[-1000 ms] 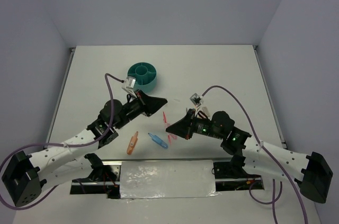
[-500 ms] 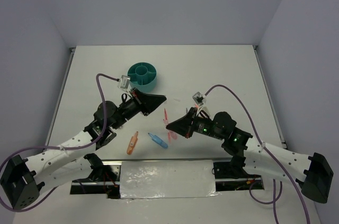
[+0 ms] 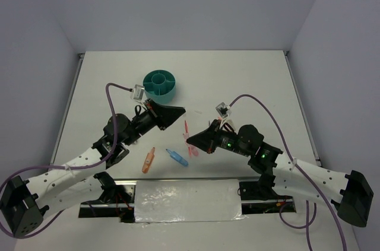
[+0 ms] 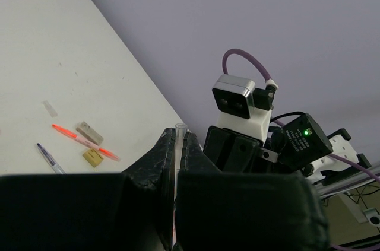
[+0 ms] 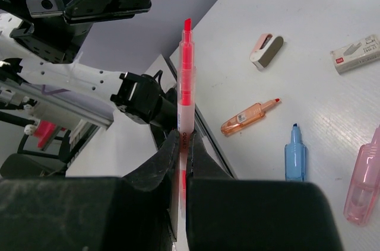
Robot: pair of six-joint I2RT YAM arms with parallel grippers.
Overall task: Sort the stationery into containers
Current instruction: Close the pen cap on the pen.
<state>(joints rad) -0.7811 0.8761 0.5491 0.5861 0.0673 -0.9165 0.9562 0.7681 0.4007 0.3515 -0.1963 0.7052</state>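
The teal organiser cup (image 3: 160, 83) stands at the back left of centre. My left gripper (image 3: 176, 111) hovers just in front of it, shut on a thin pale pen (image 4: 179, 127) whose end pokes out between the fingertips (image 4: 166, 141). My right gripper (image 3: 190, 139) is shut on a pink-red pen (image 5: 186, 79), which also shows in the top view (image 3: 186, 127), and holds it above the table. An orange marker (image 3: 148, 160), a blue marker (image 3: 176, 157) and a pink marker (image 3: 193, 152) lie near the front edge.
The left wrist view shows a salmon pen (image 4: 83, 140), two eraser blocks (image 4: 89, 132) (image 4: 92, 156) and a dark pen (image 4: 48, 159) on the table. The right wrist view shows a white eraser box (image 5: 355, 53) and a small pink-grey item (image 5: 266, 49). The two grippers are close together.
The left arm has drawn back a little to the left while its gripper stays by the cup. The right gripper has shifted slightly with its pen. Both stay shut.
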